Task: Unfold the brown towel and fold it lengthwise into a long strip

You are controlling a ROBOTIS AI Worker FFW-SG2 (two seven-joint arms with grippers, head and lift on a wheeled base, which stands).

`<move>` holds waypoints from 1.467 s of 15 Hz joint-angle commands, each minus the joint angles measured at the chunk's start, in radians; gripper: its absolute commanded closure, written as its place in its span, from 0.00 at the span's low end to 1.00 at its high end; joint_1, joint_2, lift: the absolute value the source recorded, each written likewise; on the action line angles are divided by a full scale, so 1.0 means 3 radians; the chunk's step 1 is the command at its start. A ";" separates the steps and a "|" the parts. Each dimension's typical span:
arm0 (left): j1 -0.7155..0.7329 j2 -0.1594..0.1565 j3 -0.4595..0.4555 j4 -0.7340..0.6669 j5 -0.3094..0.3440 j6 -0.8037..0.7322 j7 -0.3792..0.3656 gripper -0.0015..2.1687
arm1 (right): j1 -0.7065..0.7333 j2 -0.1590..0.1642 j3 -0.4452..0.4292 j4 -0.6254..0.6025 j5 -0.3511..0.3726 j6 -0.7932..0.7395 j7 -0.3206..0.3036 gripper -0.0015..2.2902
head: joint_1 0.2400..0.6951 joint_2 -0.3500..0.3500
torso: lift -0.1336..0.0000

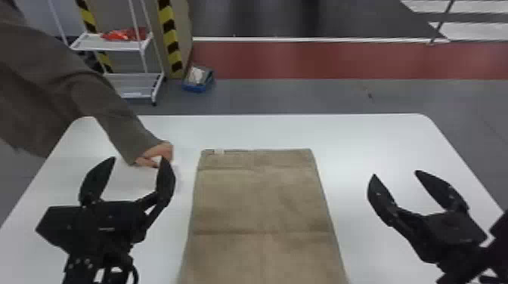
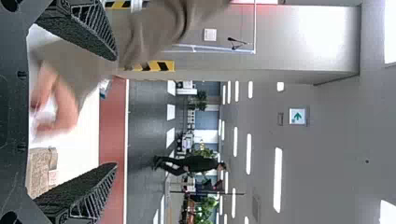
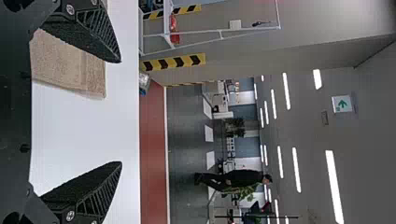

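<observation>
- Small blue open box (image 1: pixel 197 89) on the floor: something white (image 1: pixel 196 75) inside.
- Flat brown cloth towel (image 1: pixel 260 200): on the white table (image 1: pixel 378 132), between both grippers, touching neither.
- Left gripper (image 1: pixel 138 158), right gripper (image 1: pixel 395 173): fingers wide apart, empty.

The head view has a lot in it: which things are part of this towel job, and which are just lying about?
Part of the job:
- brown towel, flat on the table
- white table under it
- left gripper and right gripper, both open

Just lying about:
- white rack
- red item on its shelf
- blue box on the floor
</observation>
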State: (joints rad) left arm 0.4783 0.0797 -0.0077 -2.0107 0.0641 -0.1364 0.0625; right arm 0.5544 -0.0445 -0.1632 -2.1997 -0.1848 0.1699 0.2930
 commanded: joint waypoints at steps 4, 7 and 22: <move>-0.0285 0.0000 -0.0092 0.0326 0.0042 0.0033 -0.0040 0.03 | -0.0063 -0.0010 -0.0003 0.0112 0.0038 0.0045 0.0000 0.05 | 1.00 0.49 | 0.15; -0.0669 0.0000 -0.0153 0.0694 0.0124 0.0197 -0.0091 0.04 | -0.0074 -0.0031 -0.0008 0.0133 0.0043 0.0055 0.0000 0.05 | 1.00 0.47 | 0.15; -0.1395 -0.0051 -0.0061 0.1385 0.0221 0.1526 -0.0525 0.10 | -0.0529 -0.0332 0.0610 0.0598 0.0084 0.0076 0.0000 0.05 | 1.00 0.55 | 0.15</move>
State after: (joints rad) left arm 0.0658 0.0696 -0.0198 -1.6097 0.1328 0.3376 -0.0957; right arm 0.4001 -0.1428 0.0057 -2.0221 -0.1628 0.1929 0.2930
